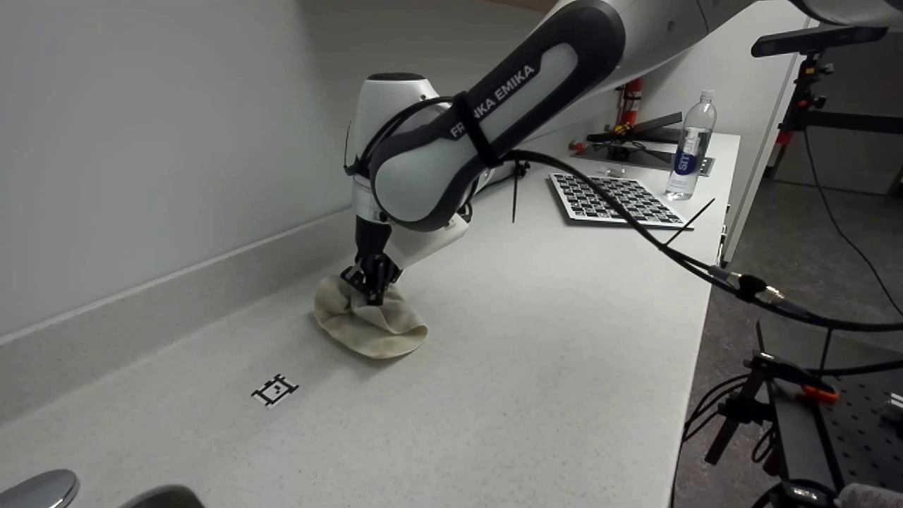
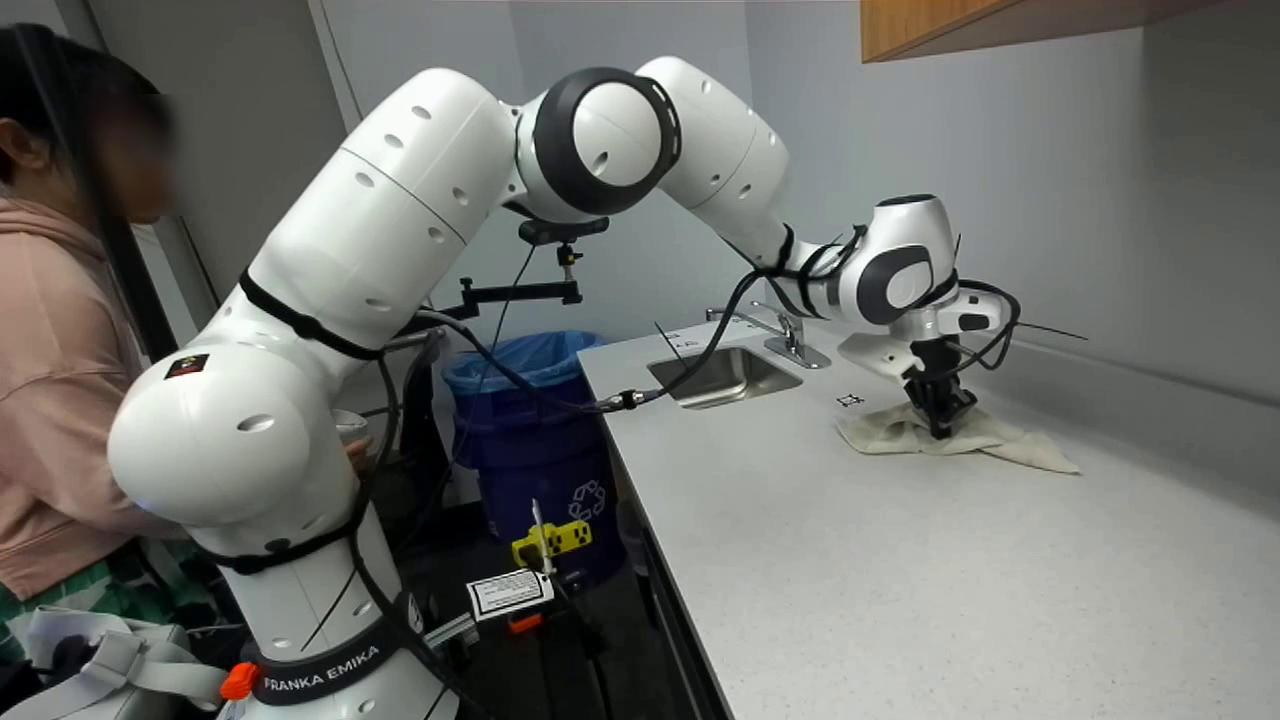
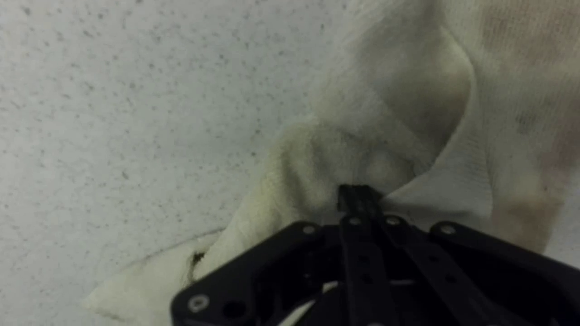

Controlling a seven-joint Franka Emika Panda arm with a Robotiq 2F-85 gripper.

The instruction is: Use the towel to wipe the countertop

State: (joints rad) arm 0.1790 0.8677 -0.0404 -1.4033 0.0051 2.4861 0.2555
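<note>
The towel (image 1: 370, 335), a wrinkled cream cloth, lies bunched on the white countertop (image 1: 529, 353) close to the backsplash, and shows in both exterior views. My gripper (image 1: 375, 300) points down at its middle. In the wrist view the black fingertips (image 3: 360, 194) stand together against the cloth, with folds around them. No cloth shows between the tips; whether a fold is pinched underneath, I cannot tell. Brownish stains mark the towel (image 3: 521, 113) at the right of the wrist view, and speckled countertop (image 3: 136, 113) fills the left.
A small black square marker (image 1: 275, 390) is on the countertop near the towel. A patterned board (image 1: 617, 200) and a water bottle (image 1: 691, 148) stand farther along it. At another end are a sink (image 2: 725, 380) and a faucet (image 2: 795, 345). A person (image 2: 70, 380) is beside the arm's base.
</note>
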